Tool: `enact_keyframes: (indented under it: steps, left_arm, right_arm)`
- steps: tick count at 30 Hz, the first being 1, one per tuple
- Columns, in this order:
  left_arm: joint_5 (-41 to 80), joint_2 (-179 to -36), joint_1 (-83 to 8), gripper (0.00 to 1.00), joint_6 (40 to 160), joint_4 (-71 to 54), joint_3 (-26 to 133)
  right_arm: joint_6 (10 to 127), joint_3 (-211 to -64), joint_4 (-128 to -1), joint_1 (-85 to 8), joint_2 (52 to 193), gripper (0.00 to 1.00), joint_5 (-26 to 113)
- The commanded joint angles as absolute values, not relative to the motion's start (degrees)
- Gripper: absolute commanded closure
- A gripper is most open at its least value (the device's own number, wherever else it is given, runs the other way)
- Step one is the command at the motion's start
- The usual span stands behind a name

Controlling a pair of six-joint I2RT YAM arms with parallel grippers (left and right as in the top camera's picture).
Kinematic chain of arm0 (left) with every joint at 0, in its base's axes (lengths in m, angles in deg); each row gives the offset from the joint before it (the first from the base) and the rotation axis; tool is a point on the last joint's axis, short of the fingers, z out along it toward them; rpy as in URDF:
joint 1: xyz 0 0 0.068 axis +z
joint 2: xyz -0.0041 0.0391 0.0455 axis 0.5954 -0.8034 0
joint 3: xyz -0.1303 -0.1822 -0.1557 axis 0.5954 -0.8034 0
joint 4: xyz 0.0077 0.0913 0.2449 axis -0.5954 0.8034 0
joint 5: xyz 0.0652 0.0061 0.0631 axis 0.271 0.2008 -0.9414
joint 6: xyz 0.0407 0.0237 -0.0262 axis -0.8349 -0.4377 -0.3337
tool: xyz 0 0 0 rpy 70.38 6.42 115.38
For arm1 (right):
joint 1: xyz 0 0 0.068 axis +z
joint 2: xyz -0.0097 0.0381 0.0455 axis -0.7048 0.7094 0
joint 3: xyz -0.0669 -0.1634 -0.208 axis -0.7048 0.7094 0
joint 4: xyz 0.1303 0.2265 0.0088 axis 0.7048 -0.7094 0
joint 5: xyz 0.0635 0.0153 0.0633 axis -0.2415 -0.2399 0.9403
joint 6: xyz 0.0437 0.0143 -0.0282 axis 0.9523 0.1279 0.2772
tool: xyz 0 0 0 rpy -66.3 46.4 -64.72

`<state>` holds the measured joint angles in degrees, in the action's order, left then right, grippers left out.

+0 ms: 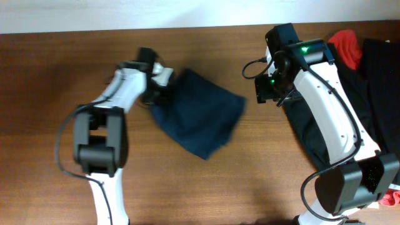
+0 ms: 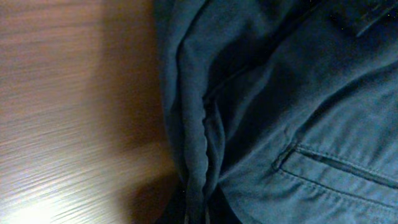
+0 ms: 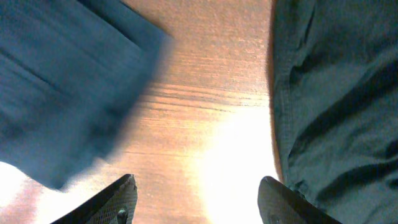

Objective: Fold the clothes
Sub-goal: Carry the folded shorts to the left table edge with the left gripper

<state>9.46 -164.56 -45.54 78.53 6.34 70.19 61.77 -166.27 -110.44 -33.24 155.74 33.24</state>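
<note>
The shorts (image 1: 199, 119) are plain navy blue. The tabletop (image 1: 50, 75) is brown woodgrain, with a black garment (image 1: 381, 81) and a red garment (image 1: 347, 47) at its right edge.

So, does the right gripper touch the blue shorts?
Apart. The right wrist view shows bare table between the open right gripper and the shorts.

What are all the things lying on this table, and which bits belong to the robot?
navy-blue soft fabric shorts: one, navy, folded mid-table
black fabric garment: one, black, right end, partly under the right arm
red fabric garment: one, red, bunched at the overhead view's top right
small red item: one, red, lower right edge, cut off
brown wooden table: one, brown, beneath everything
left gripper: one, white and black, at the shorts' left edge; opening unclear
right gripper: one, black, open over bare wood
</note>
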Motion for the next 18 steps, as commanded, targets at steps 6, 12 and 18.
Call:
enact_keyframes:
  steps: [6, 12, 18]
  left_arm:
    - [-15.74, -160.27, -12.99, 0.99, 74.86, 2.97, 73.86]
    - [-15.96, -160.27, -4.49, 0.99, 69.5, -7.08, 73.86]
    - [-20.37, -160.03, -4.44, 0.01, 68.52, -9.07, 76.33]
  right_arm:
    - [61.64, -166.75, -111.05, -34.03, 155.45, 0.34, 33.37]
    - [62.52, -166.75, -111.64, -34.03, 155.45, 0.34, 33.37]
    - [62.89, -166.75, -111.68, -34.03, 155.45, 0.34, 33.53]
